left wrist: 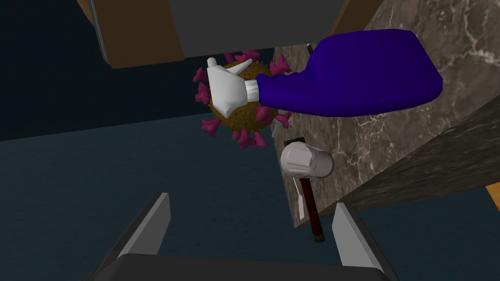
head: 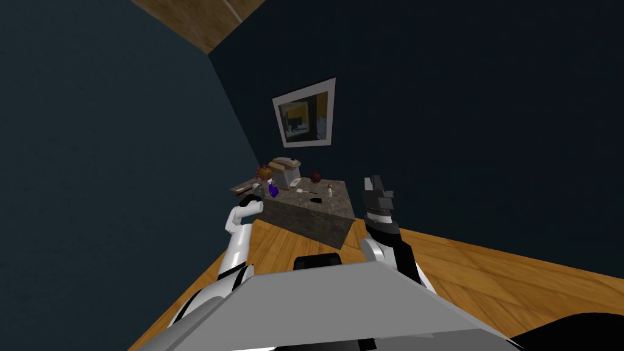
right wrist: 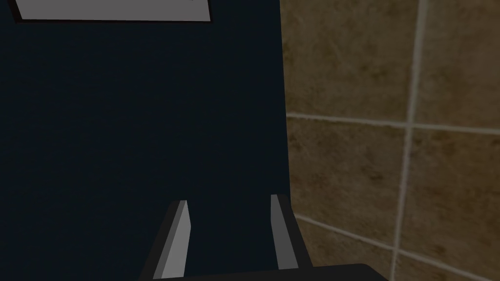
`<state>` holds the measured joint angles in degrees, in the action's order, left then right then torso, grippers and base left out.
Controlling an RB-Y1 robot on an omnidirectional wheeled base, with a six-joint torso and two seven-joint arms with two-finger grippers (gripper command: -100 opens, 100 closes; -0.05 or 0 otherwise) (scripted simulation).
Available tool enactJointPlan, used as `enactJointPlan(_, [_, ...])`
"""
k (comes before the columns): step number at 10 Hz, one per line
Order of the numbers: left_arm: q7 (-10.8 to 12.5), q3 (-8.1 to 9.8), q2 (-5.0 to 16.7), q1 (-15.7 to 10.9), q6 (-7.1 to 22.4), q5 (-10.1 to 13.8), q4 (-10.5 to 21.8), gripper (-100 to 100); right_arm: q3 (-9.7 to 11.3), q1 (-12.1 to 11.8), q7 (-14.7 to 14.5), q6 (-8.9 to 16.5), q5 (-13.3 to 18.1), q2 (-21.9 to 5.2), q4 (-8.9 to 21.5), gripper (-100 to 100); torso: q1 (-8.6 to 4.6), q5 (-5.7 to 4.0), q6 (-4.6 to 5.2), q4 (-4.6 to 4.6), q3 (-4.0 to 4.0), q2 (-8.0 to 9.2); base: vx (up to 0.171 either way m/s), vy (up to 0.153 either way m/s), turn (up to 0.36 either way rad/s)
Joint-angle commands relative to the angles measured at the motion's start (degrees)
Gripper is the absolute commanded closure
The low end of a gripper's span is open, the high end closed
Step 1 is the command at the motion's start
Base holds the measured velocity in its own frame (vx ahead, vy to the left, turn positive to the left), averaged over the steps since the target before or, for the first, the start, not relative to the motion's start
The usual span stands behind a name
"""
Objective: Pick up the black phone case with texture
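While the black phone case lies mid-bench nr the front edge, L gripper hangs off the left corner by the spray bottle, jaws wide, empty, prob. lining up; R gripper is held clear, jaws narrow, empty.

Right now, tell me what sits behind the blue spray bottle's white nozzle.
Seen from the left gripper, a brown ball with magenta spikes sits behind the white nozzle of the blue spray bottle. The nozzle hides the ball's middle.
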<state>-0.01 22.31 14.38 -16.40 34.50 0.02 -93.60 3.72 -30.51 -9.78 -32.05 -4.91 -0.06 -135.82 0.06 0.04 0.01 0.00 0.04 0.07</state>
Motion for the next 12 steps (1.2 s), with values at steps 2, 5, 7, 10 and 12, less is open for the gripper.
enactJointPlan(2, [0.6, 0.48, 0.2, -2.2, 4.5, 0.7, 1.9, -100, 0.0, 0.0, 0.0, 0.0, 0.0, 0.0, 0.0, 0, -0.05, -0.01, -0.02, 0.00, 0.00, 0.00, -0.003, 0.013, -0.066])
enactJointPlan(5, [1.1, 0.76, 0.4, -4.3, 9.6, 1.2, 3.8, -100, 0.0, 0.0, 0.0, 0.0, 0.0, 0.0, 0.0, 0, -0.07, -0.01, -0.02, 0.00, 0.00, -0.01, -0.001, 0.015, -0.068])
enactJointPlan(7, [1.1, 0.76, 0.4, -4.3, 12.2, 1.2, 3.8, -100, 0.0, 0.0, 0.0, 0.0, 0.0, 0.0, 0.0, 0, -0.08, -0.02, 0.00, 0.00, -0.01, -0.01, -0.001, 0.011, -0.058])
enactJointPlan(10, [1.6, 0.94, 0.6, -6.2, 16.9, 1.6, 5.7, -100, 0.0, 0.0, 0.0, 0.0, 0.0, 0.0, 0.0, 0, -0.12, -0.03, -0.01, 0.00, 0.00, -0.01, -0.002, 0.004, -0.088])
enactJointPlan(12, [2.2, 1.01, 0.9, -8.0, 20.4, 2.2, 7.5, -100, 0.0, 0.0, 0.0, 0.0, 0.0, 0.0, 0.0, 0, -0.15, -0.04, 0.03, 0.00, -0.01, -0.01, -0.002, -0.003, -0.144])
